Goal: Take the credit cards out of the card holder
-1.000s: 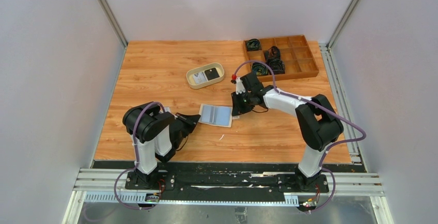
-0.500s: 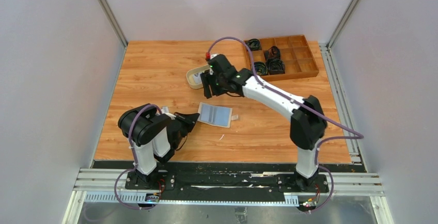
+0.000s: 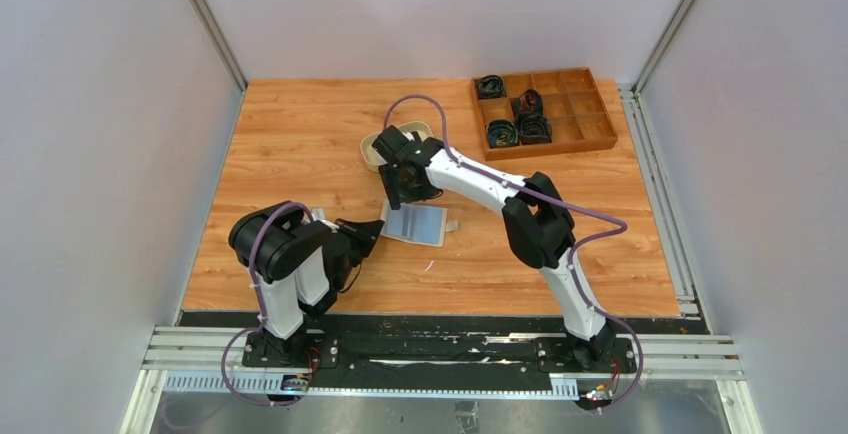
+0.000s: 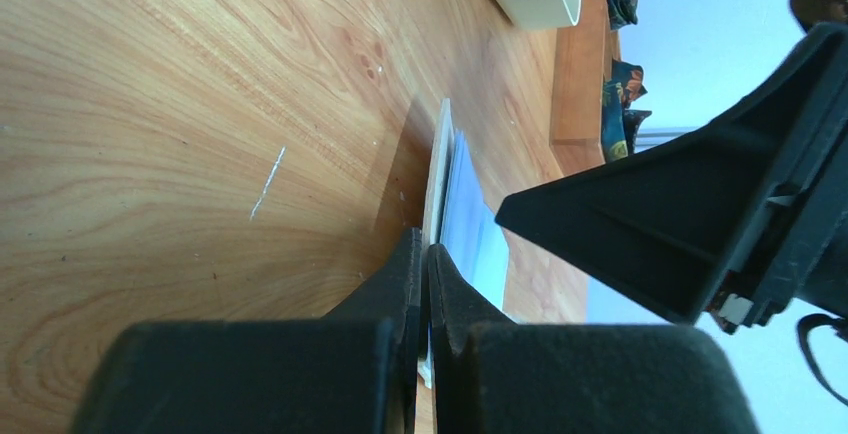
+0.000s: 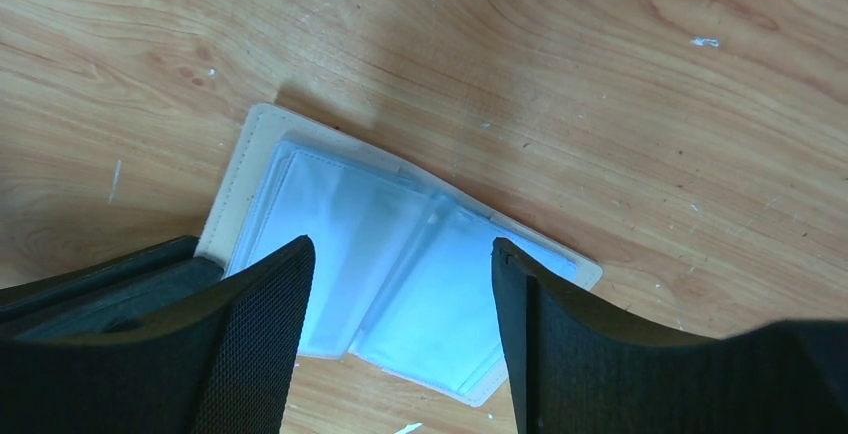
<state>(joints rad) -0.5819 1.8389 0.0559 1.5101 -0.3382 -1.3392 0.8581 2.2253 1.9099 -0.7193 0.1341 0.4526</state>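
The card holder lies open on the wooden table, cream outside and pale blue inside. My left gripper is shut on its left edge, and the thin cream edge runs in between the closed fingertips. My right gripper hovers open just above the holder's far side. Its two fingers stand wide apart with nothing between them. No credit cards show: the holder's clear sleeves look empty, and the right arm hides the inside of the tray.
An oval beige tray sits just behind the right gripper, mostly covered by the arm. A brown wooden compartment box with dark cables stands at the back right. The left gripper's black finger shows at the holder's corner.
The right gripper swung from the holder's right side to the oval tray, and has come back over the holder, opening wider. The left gripper kept its hold.
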